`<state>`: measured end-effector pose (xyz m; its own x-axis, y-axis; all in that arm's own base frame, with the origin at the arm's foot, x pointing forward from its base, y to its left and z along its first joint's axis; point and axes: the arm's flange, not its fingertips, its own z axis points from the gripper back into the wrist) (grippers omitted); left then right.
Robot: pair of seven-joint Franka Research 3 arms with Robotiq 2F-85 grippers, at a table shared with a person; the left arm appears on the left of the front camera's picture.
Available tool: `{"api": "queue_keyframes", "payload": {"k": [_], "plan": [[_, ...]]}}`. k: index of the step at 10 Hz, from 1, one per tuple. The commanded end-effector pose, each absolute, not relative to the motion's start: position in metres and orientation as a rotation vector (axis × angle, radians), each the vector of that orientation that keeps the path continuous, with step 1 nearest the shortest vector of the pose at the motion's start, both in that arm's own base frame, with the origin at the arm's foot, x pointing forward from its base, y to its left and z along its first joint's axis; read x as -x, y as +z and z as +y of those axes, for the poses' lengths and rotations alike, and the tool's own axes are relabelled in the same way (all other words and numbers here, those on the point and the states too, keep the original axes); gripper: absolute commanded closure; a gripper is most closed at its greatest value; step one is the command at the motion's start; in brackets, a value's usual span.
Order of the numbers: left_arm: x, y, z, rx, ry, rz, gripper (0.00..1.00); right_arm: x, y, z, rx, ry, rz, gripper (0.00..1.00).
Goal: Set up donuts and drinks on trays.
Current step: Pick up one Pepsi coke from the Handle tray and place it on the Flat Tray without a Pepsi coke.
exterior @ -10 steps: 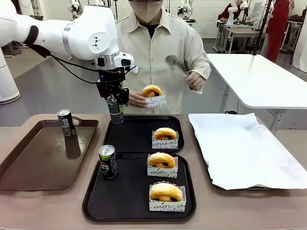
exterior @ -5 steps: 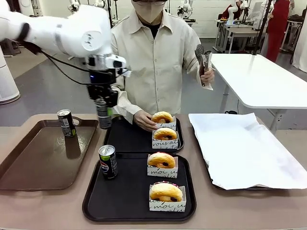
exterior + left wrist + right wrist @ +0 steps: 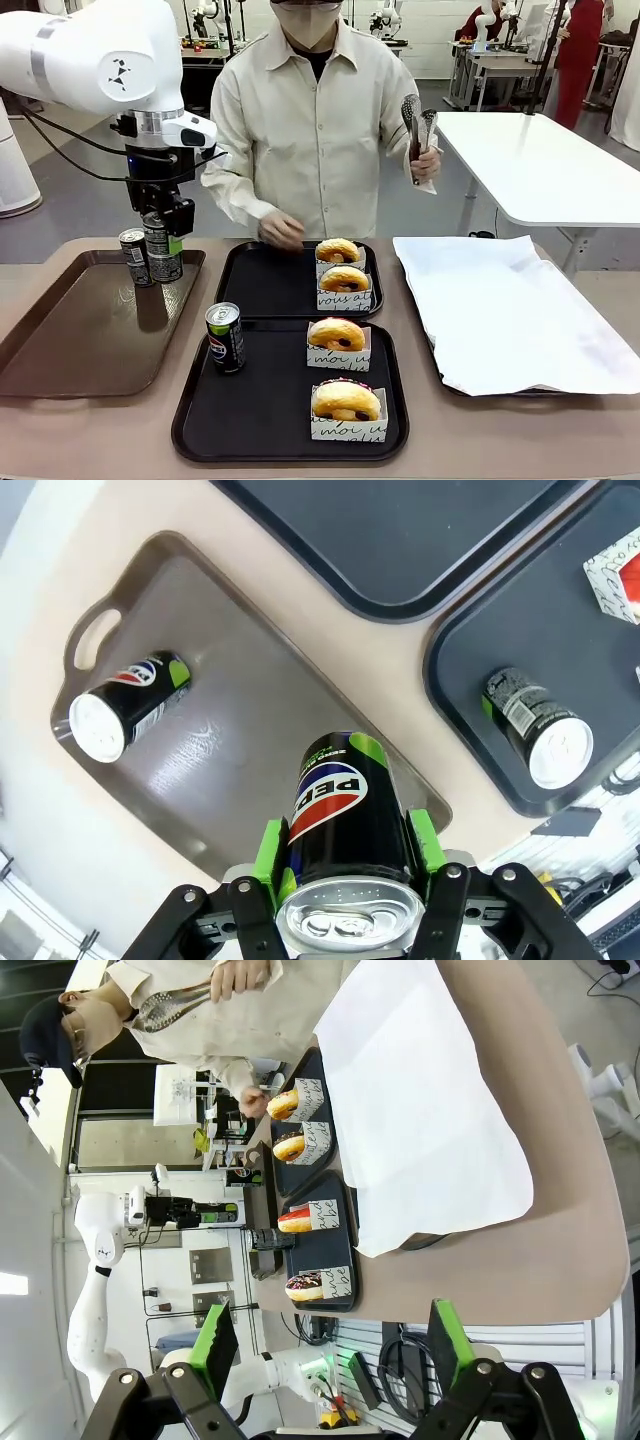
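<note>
Across the shared table, the left gripper (image 3: 163, 238) held a can (image 3: 164, 256) over the brown tray (image 3: 60, 340), beside another can (image 3: 133, 257); both black trays (image 3: 270, 285) carried boxed donuts (image 3: 337, 334). From its wrist, green pads (image 3: 270, 852) clamped the Pepsi can (keeping it upright mattered). Rightward, the right gripper (image 3: 330, 1345) stood wide, empty.

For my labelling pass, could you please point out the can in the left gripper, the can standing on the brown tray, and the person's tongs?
Held can (image 3: 164, 254), front view, its label.
Standing can (image 3: 134, 258), front view, its side.
Tongs (image 3: 417, 118), front view, the heads.
</note>
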<state>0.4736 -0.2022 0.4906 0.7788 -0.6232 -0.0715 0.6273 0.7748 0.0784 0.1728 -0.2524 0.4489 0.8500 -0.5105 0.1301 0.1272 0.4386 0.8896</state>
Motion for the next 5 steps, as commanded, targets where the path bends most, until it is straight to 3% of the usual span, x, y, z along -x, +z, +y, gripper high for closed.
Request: {"api": "queue_keyframes", "payload": {"k": [1,5], "plan": [[-0.483,0.491,-0.211,-0.121,-0.666,-0.009,0.41,-0.172,0.449,-0.253,-1.063,-0.396,-0.425,0.0],[-0.535,0.491,-0.266,-0.11,-0.671,-0.053,0.41,-0.172,0.449,-0.253,-1.063,-0.396,-0.425,0.0]]}}
